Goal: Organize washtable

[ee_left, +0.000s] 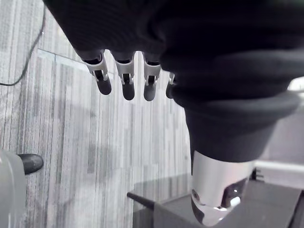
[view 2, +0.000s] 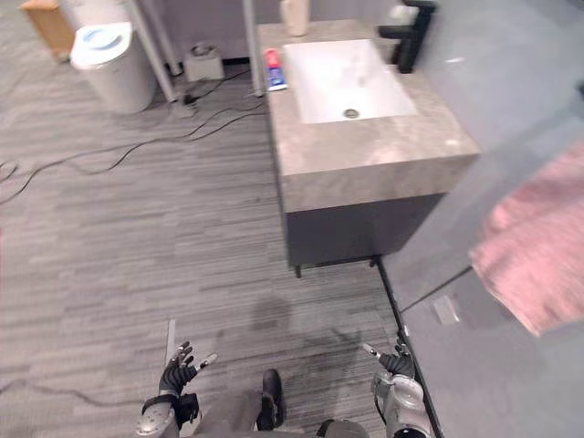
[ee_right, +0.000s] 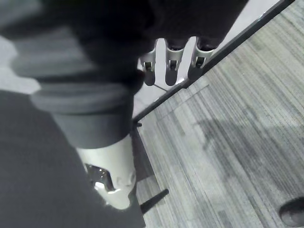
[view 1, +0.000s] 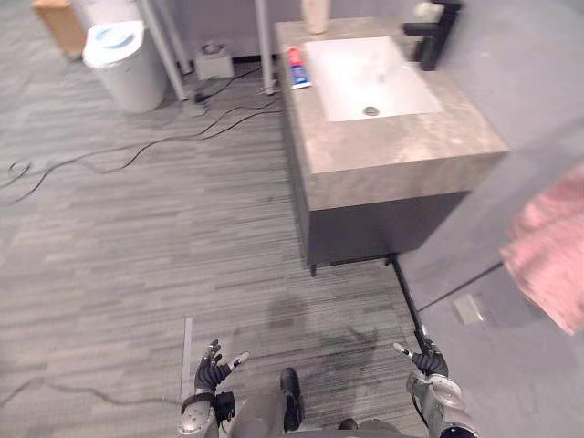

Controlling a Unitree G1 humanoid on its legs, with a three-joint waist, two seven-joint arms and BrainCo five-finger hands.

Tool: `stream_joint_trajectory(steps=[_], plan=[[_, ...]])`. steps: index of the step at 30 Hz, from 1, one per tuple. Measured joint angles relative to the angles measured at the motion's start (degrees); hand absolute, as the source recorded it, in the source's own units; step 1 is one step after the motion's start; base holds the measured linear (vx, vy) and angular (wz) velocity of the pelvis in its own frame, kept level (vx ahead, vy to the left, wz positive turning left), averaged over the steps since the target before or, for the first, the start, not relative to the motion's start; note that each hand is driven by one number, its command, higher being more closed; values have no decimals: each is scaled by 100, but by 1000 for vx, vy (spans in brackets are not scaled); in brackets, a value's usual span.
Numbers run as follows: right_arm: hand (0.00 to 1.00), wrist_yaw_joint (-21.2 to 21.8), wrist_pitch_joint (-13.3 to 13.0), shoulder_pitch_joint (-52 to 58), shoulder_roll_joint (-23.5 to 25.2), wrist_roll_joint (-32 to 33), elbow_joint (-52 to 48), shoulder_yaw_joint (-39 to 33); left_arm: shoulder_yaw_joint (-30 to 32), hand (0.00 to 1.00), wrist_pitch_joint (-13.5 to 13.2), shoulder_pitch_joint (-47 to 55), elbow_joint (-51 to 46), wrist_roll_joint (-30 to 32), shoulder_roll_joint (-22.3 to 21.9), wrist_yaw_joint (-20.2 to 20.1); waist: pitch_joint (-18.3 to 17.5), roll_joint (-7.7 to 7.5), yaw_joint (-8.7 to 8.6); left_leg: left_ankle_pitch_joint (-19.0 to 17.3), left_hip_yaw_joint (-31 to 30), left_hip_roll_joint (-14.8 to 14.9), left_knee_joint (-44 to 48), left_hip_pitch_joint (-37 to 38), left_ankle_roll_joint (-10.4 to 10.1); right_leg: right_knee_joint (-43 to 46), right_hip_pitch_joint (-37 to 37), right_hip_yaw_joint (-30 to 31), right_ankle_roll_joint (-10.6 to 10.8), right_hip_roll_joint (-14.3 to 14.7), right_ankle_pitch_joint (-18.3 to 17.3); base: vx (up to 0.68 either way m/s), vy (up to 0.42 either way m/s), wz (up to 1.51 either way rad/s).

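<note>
A grey wood-plank floor (view 1: 137,237) stretches across a washroom. Well ahead of both hands stands a dark-fronted table (view 1: 401,146) with a mottled grey stone top. A white rectangular sink (view 1: 360,73) is set into the top, and a black tap (view 1: 429,36) stands at the far side of the sink from the left hand. A red, white and blue toothpaste tube (view 1: 298,67) lies flat on the stone just beside the sink's edge, on the side nearer the left hand. A beige bottle (view 1: 315,14) stands upright beyond the tube, at the back of the table. Far ahead of the left hand, a white lidded toilet (view 1: 123,64) sits on the floor. A pink towel (view 1: 552,246) hangs ahead of the right hand, beyond the table's side. The left hand (view 1: 212,372) and right hand (view 1: 429,363) both hover low over the floor, well apart, fingers (ee_left: 123,78) spread and relaxed, holding nothing.
</note>
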Motion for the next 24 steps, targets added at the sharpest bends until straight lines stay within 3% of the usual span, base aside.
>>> stream_joint_trajectory(steps=[1,2,3,4,5,6,7,8,9,10,11,12,13,14,15,17,18,20,23,24], plan=[[0,-59,16,48,-52,1,1,-43,45,0,-5,-37,-1,-1,-5,1,-4,77,-7,251,17,-94,43,-40,-37,15,79,-243,179,-86,-111,82,113,139],[0,-74,23,52,-78,1,1,-43,84,0,-3,-45,4,-1,-8,1,13,79,8,370,-55,-195,-3,-29,99,17,102,-320,273,-86,-175,91,138,102],[0,-78,28,43,-131,3,2,-40,157,0,-5,-48,13,-8,-48,12,41,107,43,471,-118,-324,-73,-14,195,-95,101,-214,244,-67,-207,69,150,91],[0,-80,11,16,-160,6,4,-34,241,0,-8,-98,31,-13,-29,32,113,-9,43,549,-193,-484,395,-290,-237,-357,240,-133,275,-209,-164,-26,97,102],[0,-83,4,-107,-98,20,4,-17,365,0,-6,-223,94,-115,5,113,217,-126,166,-43,-71,-100,1225,-797,-213,-492,375,-329,509,-365,21,-95,41,74],[0,-86,2,-142,-71,29,5,-4,402,0,-7,-203,106,-128,16,120,195,-88,198,-78,-31,64,1311,-826,-183,-463,384,-302,509,-368,21,-80,16,17],[0,-79,-27,-210,-71,109,1,73,469,0,-8,32,126,-225,44,154,141,12,236,60,218,951,1313,-790,-323,-465,464,-244,565,-222,-1,-8,89,9],[0,-78,-55,-213,-43,119,15,99,466,0,1,28,200,-230,77,171,155,-17,191,-25,388,933,1489,-792,-212,-512,603,-280,684,-300,-65,82,292,17],[0,-77,-58,-208,-24,118,36,142,467,0,-3,13,289,-232,73,213,98,-68,267,-229,429,765,1562,-769,-71,-493,640,-317,702,-502,-60,107,318,30],[0,-71,-68,-215,-2,119,159,186,472,0,-8,38,261,-231,79,227,40,-149,278,-470,431,687,1770,-873,-121,-443,642,-329,736,-649,-114,220,380,10],[0,-60,-75,-239,4,118,328,232,466,0,-2,128,293,-231,82,223,29,-174,279,-799,402,541,1960,-875,15,87,578,-293,869,-907,-235,203,249,12],[0,-56,-56,-225,13,116,402,231,452,0,3,137,330,-231,80,224,13,-210,249,-869,388,405,1954,-828,84,520,465,-190,806,-1147,-300,268,347,38],[0,-51,-25,-170,13,113,434,233,395,0,6,123,346,-231,76,217,0,-213,216,-967,354,176,1896,-715,185,1507,161,179,328,-1567,-311,269,373,47],[0,-44,16,-85,16,113,436,281,387,0,5,76,343,-227,108,215,-6,-220,198,-1016,324,-6,1781,-565,256,2549,-268,558,-369,-1822,-279,272,366,48],[0,-43,21,-54,14,113,436,330,384,0,5,43,342,-223,134,214,-15,-236,195,-1018,259,-133,1654,-473,266,3046,-509,842,-534,-1850,-317,328,375,38],[0,-30,19,-11,18,113,424,442,324,0,6,45,330,-218,241,213,-11,-239,20,-937,92,-520,917,190,346,4287,-1446,2213,-91,-1158,-627,288,290,39],[0,-10,18,5,21,113,387,477,253,0,6,64,330,-219,265,214,-11,-231,-57,-903,67,-589,762,399,365,4431,-1589,2288,-56,-991,-696,217,168,37],[0,55,-2,51,5,109,327,544,138,0,6,131,332,-218,350,204,19,-198,-113,-844,49,-750,377,979,446,4510,-2016,2101,-116,-712,-907,265,157,19],[0,66,-1,57,2,108,338,584,124,0,-7,-10,333,-218,335,191,96,-68,-237,-840,-185,-787,5,1576,448,3584,-2579,1612,-132,-331,-995,349,170,40],[0,76,-1,44,10,108,339,597,126,0,-7,-48,343,-218,348,164,120,-35,-269,-823,-299,-795,-269,1804,421,2916,-2782,1454,-150,-128,-889,388,155,33]])
